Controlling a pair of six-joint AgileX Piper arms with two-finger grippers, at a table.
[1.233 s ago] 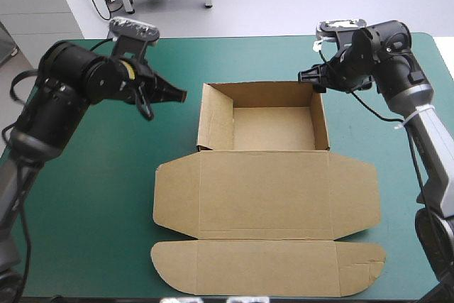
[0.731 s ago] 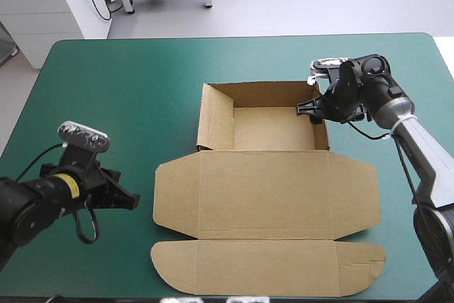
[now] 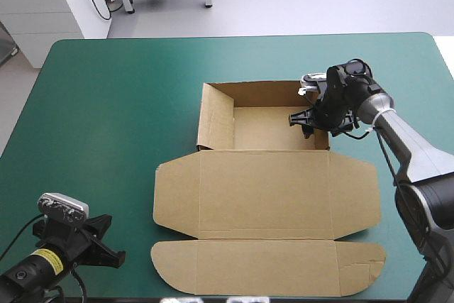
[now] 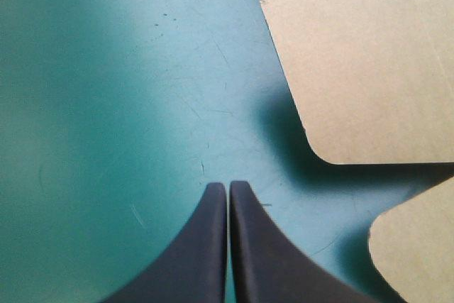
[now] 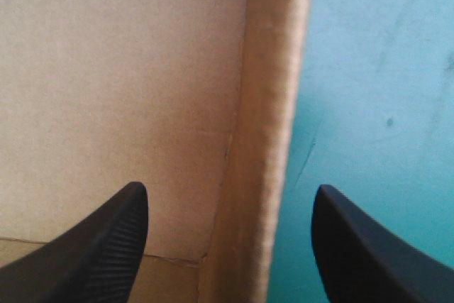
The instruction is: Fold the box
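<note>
While the box (image 3: 262,193) sits as an open tray, lid flat, the right gripper (image 3: 305,119) straddles its wall, spread wide; the left gripper (image 4: 228,186), pinched together, hovers near the lid.

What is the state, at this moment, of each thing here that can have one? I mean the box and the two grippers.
box: open tray, walls raised, lid flat on the teal-green cover.
left gripper: shut, empty, over bare cover beside the lid's rounded corners.
right gripper: open, astride the tray's right-hand wall, holding nothing.
</note>
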